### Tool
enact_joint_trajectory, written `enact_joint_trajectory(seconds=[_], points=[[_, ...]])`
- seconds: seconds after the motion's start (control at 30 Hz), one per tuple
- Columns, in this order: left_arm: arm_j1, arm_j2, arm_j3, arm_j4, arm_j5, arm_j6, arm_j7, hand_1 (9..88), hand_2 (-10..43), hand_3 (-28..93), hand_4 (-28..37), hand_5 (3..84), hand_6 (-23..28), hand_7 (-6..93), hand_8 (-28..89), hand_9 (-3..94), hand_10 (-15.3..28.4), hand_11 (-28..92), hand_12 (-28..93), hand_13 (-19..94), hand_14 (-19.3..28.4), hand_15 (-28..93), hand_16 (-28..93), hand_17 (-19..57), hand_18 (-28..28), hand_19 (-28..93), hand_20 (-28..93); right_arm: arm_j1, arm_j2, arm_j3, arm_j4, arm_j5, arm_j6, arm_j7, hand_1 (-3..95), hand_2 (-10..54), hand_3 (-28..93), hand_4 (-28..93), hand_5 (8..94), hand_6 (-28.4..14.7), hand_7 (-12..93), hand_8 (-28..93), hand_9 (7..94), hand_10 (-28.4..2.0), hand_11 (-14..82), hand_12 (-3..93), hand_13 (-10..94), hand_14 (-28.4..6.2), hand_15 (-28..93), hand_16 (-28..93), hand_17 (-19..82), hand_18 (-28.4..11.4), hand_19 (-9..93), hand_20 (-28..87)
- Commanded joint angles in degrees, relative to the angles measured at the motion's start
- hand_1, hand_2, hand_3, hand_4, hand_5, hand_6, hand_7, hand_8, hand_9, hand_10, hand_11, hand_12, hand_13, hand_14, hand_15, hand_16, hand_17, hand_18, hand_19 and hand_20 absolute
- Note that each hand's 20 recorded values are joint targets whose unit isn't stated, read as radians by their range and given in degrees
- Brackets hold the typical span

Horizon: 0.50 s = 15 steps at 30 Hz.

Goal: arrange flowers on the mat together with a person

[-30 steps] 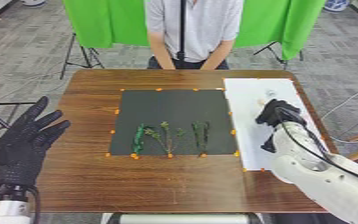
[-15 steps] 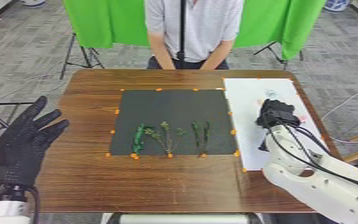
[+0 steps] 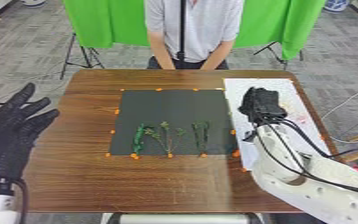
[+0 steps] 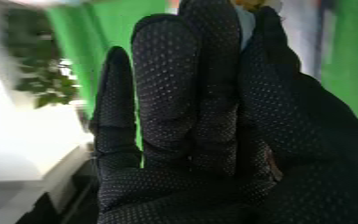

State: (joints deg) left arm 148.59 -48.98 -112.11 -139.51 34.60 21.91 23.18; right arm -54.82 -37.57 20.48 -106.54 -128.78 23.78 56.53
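The dark mat (image 3: 171, 111) lies mid-table. On its near part are a dark green sprig (image 3: 138, 140), a branching stem with small heads (image 3: 166, 139) and thin green stems (image 3: 201, 137). My right hand (image 3: 262, 102) is above the white sheet, beside the mat's right edge. In the right wrist view my right hand (image 4: 189, 185) pinches a pale flower (image 4: 246, 24) between thumb and fingertips, most of it hidden by the glove. My left hand (image 3: 8, 137) is at the left edge with straight, spread fingers.
The white sheet (image 3: 248, 86) covers the table's right side, with a pinkish patch (image 3: 303, 117) near the right arm. Orange markers edge the mat. A person sits across the brown table (image 3: 158, 185), hands low at its far edge.
My right hand has moved left, nearer the mat's edge. My left hand has risen a little.
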Motion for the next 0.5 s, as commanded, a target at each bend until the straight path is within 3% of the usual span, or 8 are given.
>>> enact_joint_trajectory(seconds=[0.03, 0.07, 0.2, 0.37, 0.5], points=[[-0.84, 2.20, -1.73, 0.02, -1.14, -0.04, 2.93, 21.9, 7.4, 74, -25.9, 30.1, 4.7, 11.8, -9, 29.9, 16.1, 21, 14, 21, 22.7, 55, -5, -9.2, 20.3, 44, 21, 23.20, -15.78, -16.17, 3.24, 5.49, 5.28, -8.54, 58.9, -9.5, 63, -28, 86.0, 4.4, 22, 2, 93.7, -4.7, 12.1, 35.6, 81, -0.8, 51, 30, 25, -16.2, 76, 11], [-1.66, 2.41, -1.83, 0.21, -0.79, -0.11, 2.65, 22.0, 7.4, 74, -26.0, 30.1, 4.7, 11.8, -9, 29.9, 16.1, 21, 14, 21, 22.6, 55, -5, -9.1, 20.3, 44, 21, 25.13, -18.30, -18.02, 4.45, 5.88, 5.03, -9.12, 58.9, -9.5, 63, -28, 86.0, 4.4, 22, 2, 93.7, -4.6, 12.1, 35.6, 81, -0.9, 51, 30, 25, -16.2, 76, 11], [-4.06, 4.16, -1.17, 0.88, -1.02, -0.35, 3.84, 21.8, 7.4, 74, -26.0, 30.2, 4.7, 11.9, -9, 30.0, 16.1, 21, 14, 21, 22.1, 54, -6, -9.1, 20.2, 44, 21, 28.99, -26.76, -21.91, 8.91, 10.09, 5.17, -12.22, 58.5, -9.5, 64, -28, 85.9, 4.5, 22, 2, 93.7, -4.4, 12.2, 35.8, 80, -0.8, 52, 30, 25, -15.9, 76, 11], [-8.76, 4.96, -0.47, 2.19, -0.15, -1.33, 1.62, 21.8, 7.5, 74, -26.1, 30.4, 4.7, 12.1, -9, 30.2, 16.1, 22, 14, 21, 22.1, 54, -6, -9.1, 20.1, 44, 21, 31.67, -32.76, -25.59, 12.20, 14.40, 4.21, -12.91, 57.6, -9.5, 66, -28, 85.0, 4.6, 23, 2, 93.6, -4.3, 11.6, 36.5, 80, -0.6, 52, 30, 25, -15.6, 76, 11], [-10.86, 5.38, 0.13, 2.21, 0.47, -1.80, 0.61, 21.8, 7.5, 74, -26.0, 30.6, 4.8, 12.1, -9, 30.3, 16.1, 22, 14, 21, 22.0, 53, -6, -9.1, 20.0, 44, 21, 34.33, -35.30, -30.11, 13.45, 18.95, 4.81, -12.76, 57.5, -9.5, 66, -28, 84.6, 4.6, 23, 2, 93.7, -4.3, 11.4, 36.8, 79, -0.7, 52, 30, 24, -15.5, 76, 12]])
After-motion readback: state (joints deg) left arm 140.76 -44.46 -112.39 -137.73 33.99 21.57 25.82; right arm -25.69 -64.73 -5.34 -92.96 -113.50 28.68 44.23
